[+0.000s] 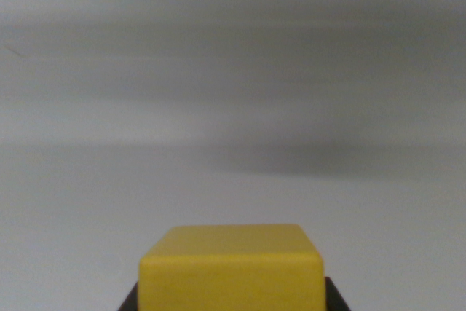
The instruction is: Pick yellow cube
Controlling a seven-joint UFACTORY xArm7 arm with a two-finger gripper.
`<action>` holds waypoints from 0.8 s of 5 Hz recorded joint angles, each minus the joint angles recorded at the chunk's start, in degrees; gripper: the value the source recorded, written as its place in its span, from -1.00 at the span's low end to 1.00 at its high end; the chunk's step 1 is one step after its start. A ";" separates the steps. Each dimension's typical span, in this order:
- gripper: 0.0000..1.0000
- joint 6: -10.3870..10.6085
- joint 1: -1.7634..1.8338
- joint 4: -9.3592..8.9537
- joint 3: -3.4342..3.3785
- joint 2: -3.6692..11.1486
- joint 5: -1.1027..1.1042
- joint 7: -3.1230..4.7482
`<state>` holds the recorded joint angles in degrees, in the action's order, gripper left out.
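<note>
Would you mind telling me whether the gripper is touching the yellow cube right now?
Yes. The wrist view shows dark parts beside the yellow cube at the bottom edge, likely the gripper's fingers, and they hold it.

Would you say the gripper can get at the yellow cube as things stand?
Yes. The yellow cube sits at the bottom centre of the wrist view, with dark parts, likely the gripper's fingers, just showing at either side of it. Nothing lies on the grey surface around it. The jaws already grip it.
</note>
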<state>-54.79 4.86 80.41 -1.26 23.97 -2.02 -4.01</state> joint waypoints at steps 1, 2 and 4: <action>1.00 0.00 0.00 0.00 0.00 0.00 0.00 0.00; 1.00 -2.68 -0.01 1.69 0.00 -0.99 0.03 -0.09; 1.00 -5.31 -0.02 3.34 0.01 -1.96 0.06 -0.17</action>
<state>-60.10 4.84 83.75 -1.25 22.00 -1.96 -4.19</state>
